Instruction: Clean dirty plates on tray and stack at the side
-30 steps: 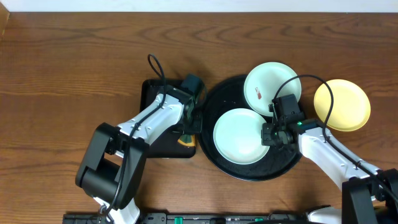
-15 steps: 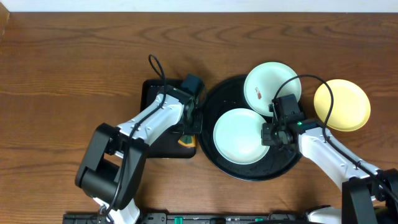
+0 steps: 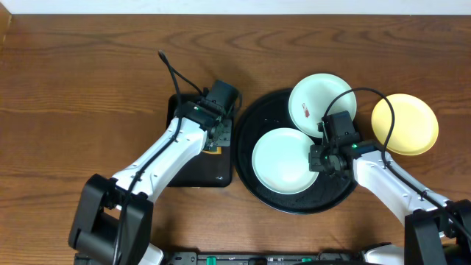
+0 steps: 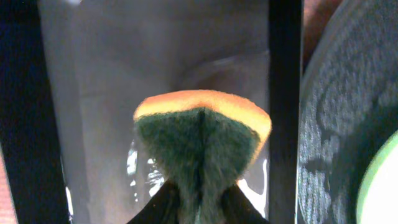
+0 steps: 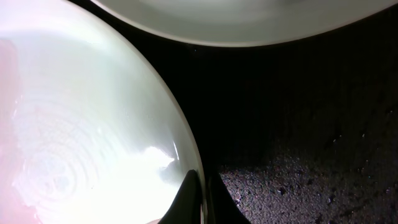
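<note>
A large round black tray (image 3: 257, 118) holds two mint-white plates. The front plate (image 3: 283, 160) looks clean; my right gripper (image 3: 318, 158) is shut on its right rim, which shows in the right wrist view (image 5: 198, 186). The back plate (image 3: 321, 103) has red-brown smears and overlaps the tray's far rim. A pale yellow plate (image 3: 405, 124) lies on the table to the right of the tray. My left gripper (image 3: 217, 141) is opening to release a green-and-orange sponge (image 4: 202, 140) above the small rectangular black tray (image 3: 199, 173).
The small rectangular tray's right wall (image 4: 285, 93) stands close beside the round tray's rim (image 4: 336, 124). Wooden table (image 3: 81, 88) spreads to the left and back.
My left gripper has lifted the sponge off the rectangular tray and moved it back. The right arm and the plates have not moved.
</note>
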{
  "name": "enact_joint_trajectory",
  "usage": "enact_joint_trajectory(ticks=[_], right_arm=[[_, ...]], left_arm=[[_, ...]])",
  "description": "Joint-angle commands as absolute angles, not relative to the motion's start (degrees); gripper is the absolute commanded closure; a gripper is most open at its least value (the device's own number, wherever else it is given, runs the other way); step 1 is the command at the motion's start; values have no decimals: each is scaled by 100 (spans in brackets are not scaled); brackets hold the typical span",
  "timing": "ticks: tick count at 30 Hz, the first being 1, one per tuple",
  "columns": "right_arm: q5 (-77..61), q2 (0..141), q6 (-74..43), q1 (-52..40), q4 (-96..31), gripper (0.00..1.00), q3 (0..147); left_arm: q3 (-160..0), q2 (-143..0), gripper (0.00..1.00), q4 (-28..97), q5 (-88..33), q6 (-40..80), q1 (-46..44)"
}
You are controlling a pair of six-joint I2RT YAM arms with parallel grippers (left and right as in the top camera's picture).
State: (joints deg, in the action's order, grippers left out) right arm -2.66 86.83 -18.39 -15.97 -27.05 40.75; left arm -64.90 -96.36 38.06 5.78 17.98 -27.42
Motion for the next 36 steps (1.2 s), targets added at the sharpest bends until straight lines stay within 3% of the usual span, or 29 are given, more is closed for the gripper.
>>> enact_joint_trajectory(ticks=[1, 4, 7, 8, 10, 12, 29, 32, 36], right_arm=[[-196, 8711, -1793, -1584, -2676, 99, 4032], [-196, 8713, -1793, -1584, -2676, 99, 4032], [-196, 8713, -1793, -1584, -2674, 97, 4032], [-193, 8713, -1793, -1584, -2672, 95, 4032], [-191, 8713, -1793, -1584, -2672, 91, 4032], [-191, 8713, -1791, -1584, -2670, 87, 4032], [-191, 8713, -1793, -1584, -2615, 88, 4032], [-196, 8713, -1793, -1584, -2663, 82, 4029], [-196, 8713, -1796, -1586, -2598, 88, 3883]], left_arm=[[-6296, -9850, 77, 3669, 825, 1767, -2718], [-6289, -10003, 76, 3610, 939, 1765, -2707], [-6289, -10022, 37, 3583, 1127, 1765, -2657], [-6289, -10022, 30, 3566, 1127, 1767, -2615], [-6289, -10022, 28, 3568, 1122, 1789, -2534], [-6289, -10022, 21, 3592, 1122, 1787, -2469], [-6289, -10022, 17, 3588, 1122, 1785, -2456], [-6289, -10022, 17, 3588, 1122, 1785, -2456], [-6289, -10022, 16, 3588, 1120, 1785, -2456]])
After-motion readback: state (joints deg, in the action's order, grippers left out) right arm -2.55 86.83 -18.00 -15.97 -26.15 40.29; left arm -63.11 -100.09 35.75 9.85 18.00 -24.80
